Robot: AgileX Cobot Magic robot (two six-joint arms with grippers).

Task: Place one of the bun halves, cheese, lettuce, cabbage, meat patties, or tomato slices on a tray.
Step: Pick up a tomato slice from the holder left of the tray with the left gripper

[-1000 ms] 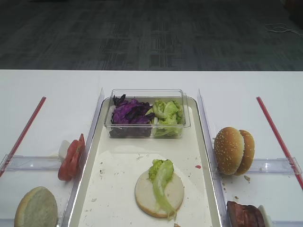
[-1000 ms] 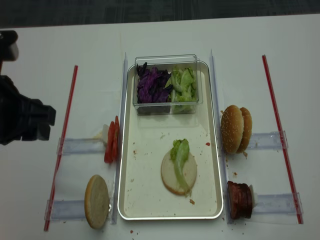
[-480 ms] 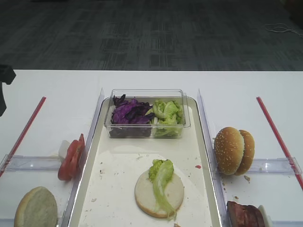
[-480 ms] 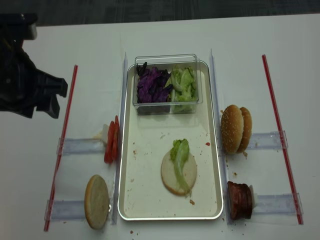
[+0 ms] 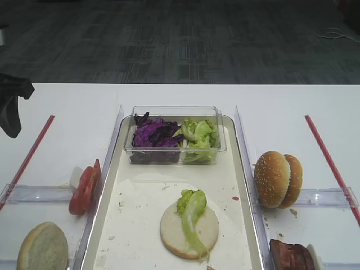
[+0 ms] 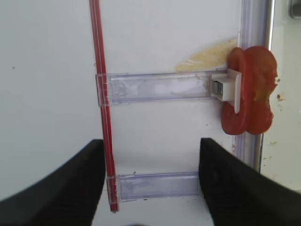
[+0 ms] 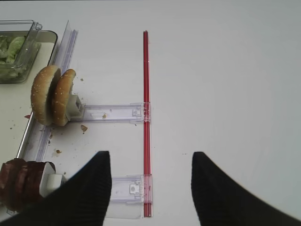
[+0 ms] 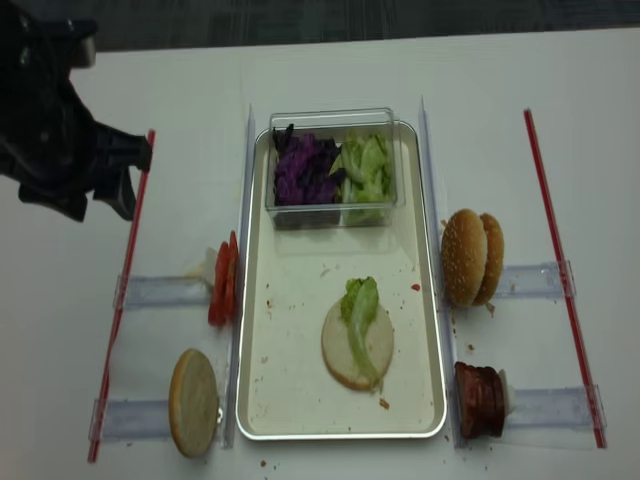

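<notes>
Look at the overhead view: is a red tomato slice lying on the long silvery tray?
No: the red tomato slices stand on edge outside the long silvery tray, beside its left rim.

Tray (image 8: 255, 400) floor open near-left and mid-right, blocked far by clear tub (image 8: 335, 205) and near-centre by bun half (image 8: 357, 348) with lettuce (image 8: 360, 305); worktop (image 8: 60, 330) free outside the red strips (image 8: 122, 300).

Red tomato slices (image 8: 223, 284); purple cabbage (image 8: 304, 168); green lettuce (image 8: 365, 168).
</notes>
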